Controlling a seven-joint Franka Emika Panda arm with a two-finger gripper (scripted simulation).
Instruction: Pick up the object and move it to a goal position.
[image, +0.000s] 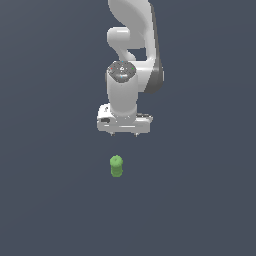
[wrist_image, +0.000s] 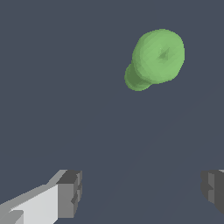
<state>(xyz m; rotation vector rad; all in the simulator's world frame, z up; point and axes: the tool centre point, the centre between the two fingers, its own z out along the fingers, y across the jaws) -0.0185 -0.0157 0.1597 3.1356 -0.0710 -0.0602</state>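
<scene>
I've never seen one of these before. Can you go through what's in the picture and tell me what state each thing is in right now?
green object: standing upright on the floor, free, nothing touching it.
gripper: open, fingers spread wide, empty, hanging above the green object and not around it.
fingers: wide apart, with the green object outside the gap between them.

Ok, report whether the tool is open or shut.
Open: in the wrist view the tool has its fingers far apart, nothing between; the green object lies clear.
</scene>
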